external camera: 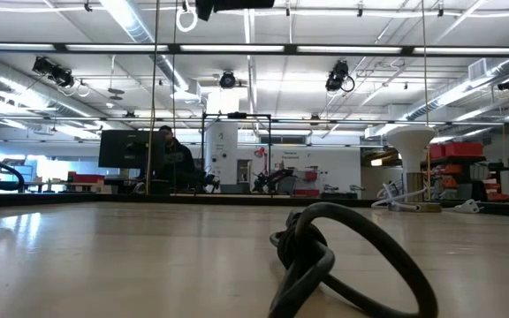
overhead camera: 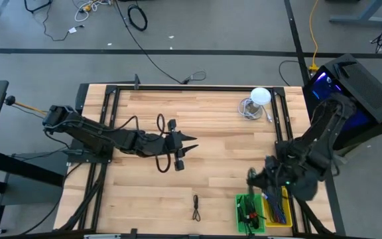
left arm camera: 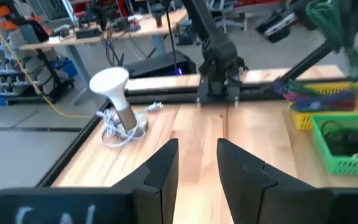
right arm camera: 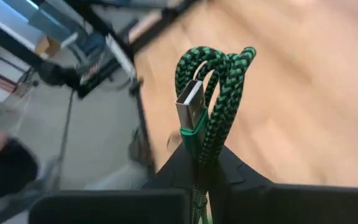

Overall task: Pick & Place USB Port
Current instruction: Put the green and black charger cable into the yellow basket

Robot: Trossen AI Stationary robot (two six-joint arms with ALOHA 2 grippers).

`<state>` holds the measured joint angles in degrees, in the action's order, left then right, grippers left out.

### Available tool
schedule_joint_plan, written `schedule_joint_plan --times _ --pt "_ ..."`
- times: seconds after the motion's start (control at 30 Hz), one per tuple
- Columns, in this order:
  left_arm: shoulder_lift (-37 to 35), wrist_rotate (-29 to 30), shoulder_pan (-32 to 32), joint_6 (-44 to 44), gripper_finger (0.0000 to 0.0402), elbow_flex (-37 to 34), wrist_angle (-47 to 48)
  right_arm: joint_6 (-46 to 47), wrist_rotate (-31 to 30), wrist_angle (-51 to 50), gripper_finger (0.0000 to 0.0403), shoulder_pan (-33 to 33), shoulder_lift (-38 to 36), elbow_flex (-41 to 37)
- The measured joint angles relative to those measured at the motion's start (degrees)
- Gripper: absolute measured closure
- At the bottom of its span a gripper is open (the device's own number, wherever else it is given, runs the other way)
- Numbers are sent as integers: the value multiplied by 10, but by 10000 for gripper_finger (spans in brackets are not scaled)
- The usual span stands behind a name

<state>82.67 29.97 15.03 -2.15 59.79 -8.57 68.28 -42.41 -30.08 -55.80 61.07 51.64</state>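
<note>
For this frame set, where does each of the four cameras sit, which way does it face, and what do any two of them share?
High: overhead, straight down; both arms, left gripper, black cable.
Low: table height, level into the room; black cable close, no gripper.
Left wrist: past its open fingers toward lamp, green bin.
Right wrist: its gripper shut on green USB cable.
Shared: lamp and green bin also show from overhead.
</note>
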Motion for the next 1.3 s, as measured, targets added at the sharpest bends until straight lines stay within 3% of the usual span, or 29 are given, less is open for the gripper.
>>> schedule_joint_plan --times 0.13,0.33,0.7,1.0,1.3 --pt "0 0 0 15 287 0 8 155 39 -81 390 -46 3 0" --pt "0 0 0 34 287 0 8 342 161 -188 390 -69 28 0" --pt "0 -17 0 61 287 0 9 443 208 -207 390 -102 99 0" --pt "0 -17 0 61 287 0 9 522 195 -207 390 -128 162 0" --pt "0 -17 0 61 287 0 13 539 193 -213 378 -131 180 0"
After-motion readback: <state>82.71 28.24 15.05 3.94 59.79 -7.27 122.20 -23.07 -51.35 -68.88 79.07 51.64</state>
